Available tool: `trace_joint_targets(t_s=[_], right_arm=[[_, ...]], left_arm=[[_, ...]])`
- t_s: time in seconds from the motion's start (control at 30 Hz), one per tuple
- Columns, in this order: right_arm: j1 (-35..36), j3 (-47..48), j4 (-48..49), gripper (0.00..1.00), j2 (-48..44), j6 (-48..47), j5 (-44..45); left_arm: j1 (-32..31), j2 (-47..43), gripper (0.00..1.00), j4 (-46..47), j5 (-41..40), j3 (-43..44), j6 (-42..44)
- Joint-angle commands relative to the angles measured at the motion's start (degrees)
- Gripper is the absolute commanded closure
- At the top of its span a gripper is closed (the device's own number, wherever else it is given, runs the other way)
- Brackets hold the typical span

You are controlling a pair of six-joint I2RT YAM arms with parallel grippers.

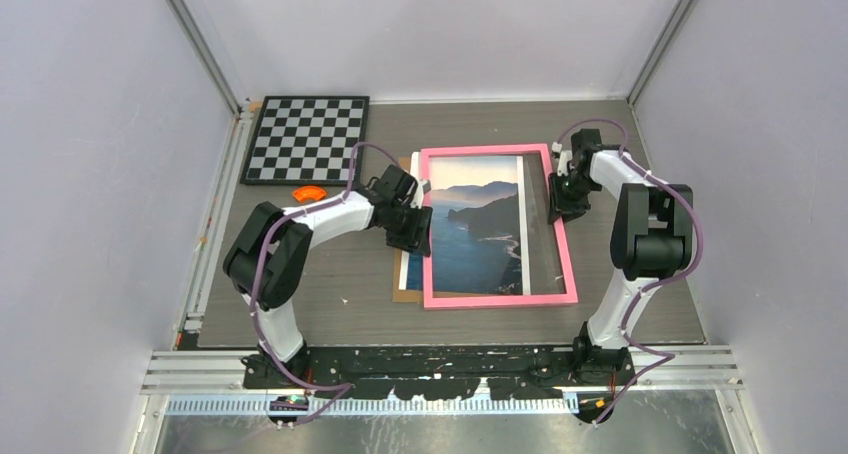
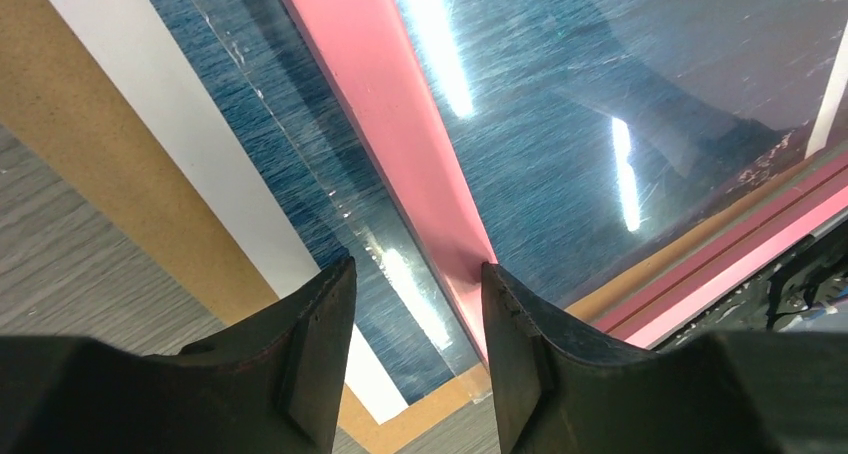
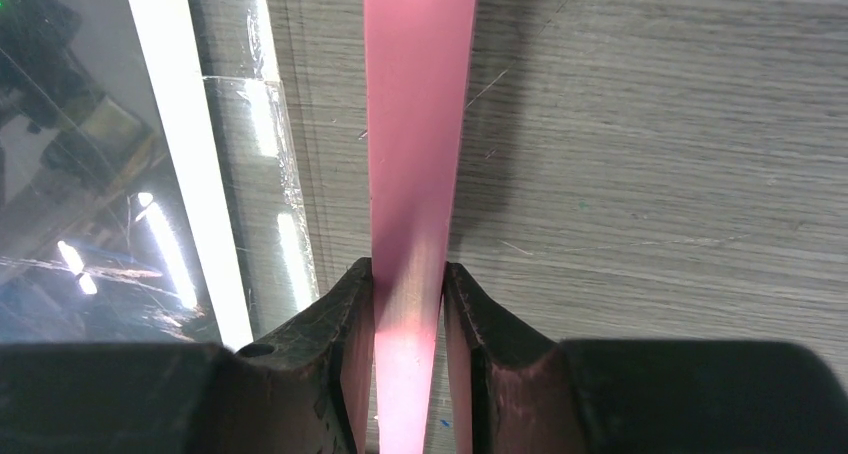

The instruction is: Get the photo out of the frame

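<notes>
Grey wood-grain table (image 1: 360, 324) between pale walls carries the pink frame (image 1: 500, 299) at its centre in the top view, with a chessboard (image 1: 307, 139) well apart at the far left. The photo (image 1: 475, 224) lies face up, its long axis running from the arm bases toward the far wall. It sits offset leftward, so its left edge and the brown backing board (image 1: 404, 292) poke out past the frame's left rail. That side is nearer the left hand (image 1: 415, 229), while the right hand (image 1: 558, 196) sits on the opposite rail. From the left wrist, the left hand (image 2: 415, 304) is spread, straddling the rail's edge and the photo (image 2: 260, 124) and clamping nothing. From the right wrist, the right hand (image 3: 408, 304) pinches the frame (image 3: 415, 124) by its rail. Freeing the photo looks like a leftward slide.
</notes>
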Motion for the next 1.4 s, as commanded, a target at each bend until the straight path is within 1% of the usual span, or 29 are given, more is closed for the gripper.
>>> trace_joint_targets(t_s=[0.0, 0.13, 0.2, 0.3, 0.37, 0.43, 0.53, 0.63, 0.73, 0.8, 0.93, 1.03, 1.13, 1.27, 1.37], right_arm=[[-0.7, 2.6, 0.4, 0.74, -0.5, -0.2, -0.2], [-1.6, 3.1, 0.2, 0.73, -0.2, -0.3, 0.2], [-1.9, 3.3, 0.1, 0.58, -0.5, -0.4, -0.3], [-1.8, 3.7, -0.2, 0.41, -2.8, -0.4, -2.6], [-1.9, 4.5, -1.1, 0.32, -4.7, 0.0, -4.9], [-1.7, 6.1, -2.3, 0.27, -6.9, 0.5, -7.7], [-0.6, 6.6, -3.9, 0.26, -10.1, 0.7, -13.6], [2.3, 4.6, -4.3, 0.26, -12.8, 1.0, -20.1], [7.9, 2.3, -4.5, 0.26, -13.8, 0.6, -25.9], [11.5, 0.6, -3.8, 0.26, -13.8, 0.6, -26.7], [17.4, -1.7, -3.5, 0.27, -12.6, -0.6, -27.8], [19.1, -3.5, -1.8, 0.28, -11.4, 0.0, -28.4], [20.4, -4.8, -0.5, 0.29, -9.9, 0.1, -27.4], [21.0, -6.0, 0.6, 0.29, -7.7, -0.1, -25.3], [21.0, -6.6, 0.9, 0.30, -6.1, -0.7, -24.0]], left_arm=[[-0.2, 1.9, 0.50, 2.6, 2.4, 1.2, -1.1], [-0.3, 3.2, 0.50, 3.5, 5.0, 2.4, -1.4], [-0.1, 3.1, 0.50, 3.3, 5.6, 3.0, -1.3], [0.9, 0.4, 0.50, 3.6, 6.0, 2.3, -1.6], [2.7, -2.2, 0.49, 3.4, 6.3, 1.1, -2.4], [4.9, -4.6, 0.49, 1.8, 7.0, 0.1, -3.4], [8.3, -8.5, 0.48, -0.7, 9.8, -2.9, -5.6], [10.9, -13.9, 0.39, -2.0, 11.4, -8.0, -7.7], [12.0, -18.9, 0.35, -2.1, 13.2, -12.1, -9.0], [11.9, -22.1, 0.31, -1.3, 14.0, -15.2, -10.7], [11.9, -26.5, 0.30, 0.4, 15.5, -19.6, -13.2], [11.4, -26.8, 0.30, 1.9, 15.6, -21.2, -14.0], [10.1, -25.4, 0.31, 5.4, 16.0, -22.4, -15.4], [7.0, -21.9, 0.32, 7.4, 16.0, -20.7, -14.8], [6.5, -19.2, 0.33, 8.4, 15.5, -20.1, -14.7]])
